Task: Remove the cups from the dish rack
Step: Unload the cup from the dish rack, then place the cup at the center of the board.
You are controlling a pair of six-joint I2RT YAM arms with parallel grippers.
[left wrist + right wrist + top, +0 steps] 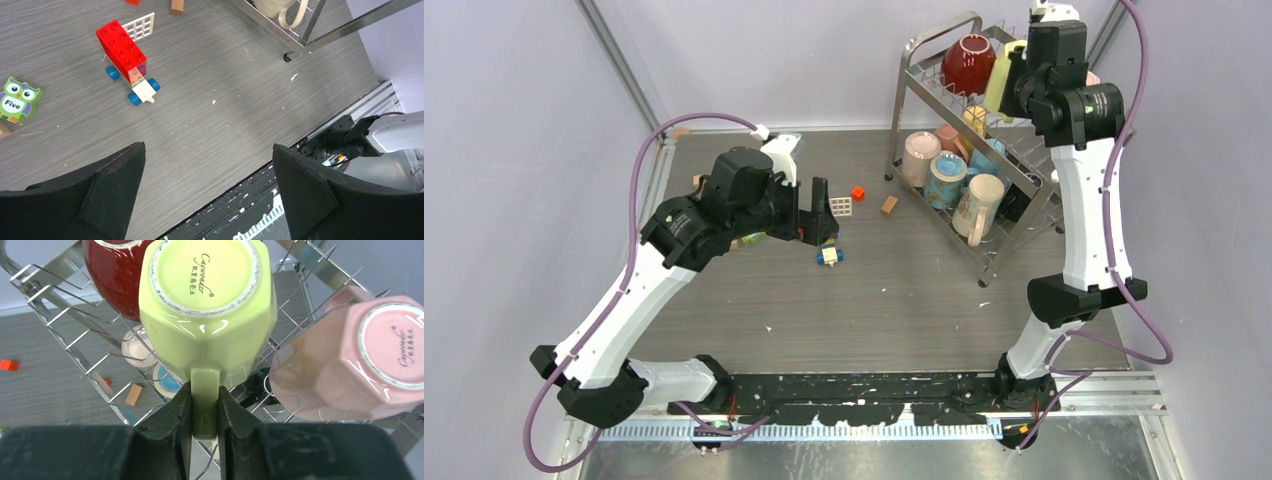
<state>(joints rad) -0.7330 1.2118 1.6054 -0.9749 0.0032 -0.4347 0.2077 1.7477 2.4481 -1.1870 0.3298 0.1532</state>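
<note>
The dish rack [897, 110] stands at the back right of the table. On its upper tier a dark red cup [967, 63] sits beside a pale yellow cup [207, 300], which is upside down. My right gripper [205, 390] is shut on the yellow cup's handle [205, 407]. A pink cup [350, 365] lies just to its right. The lower tier holds several cups, among them a pink one [920, 157], a blue patterned one [946, 180] and a beige one [980, 205]. My left gripper [209, 146] hangs open over the table's middle [820, 215], with nothing between its fingers.
Toys lie left of the rack: a red brick car [127, 60], an owl piece [17, 98], a white grid piece [140, 26], a small red block [857, 193] and a wooden block [889, 205]. The black base rail [874, 385] runs along the near edge.
</note>
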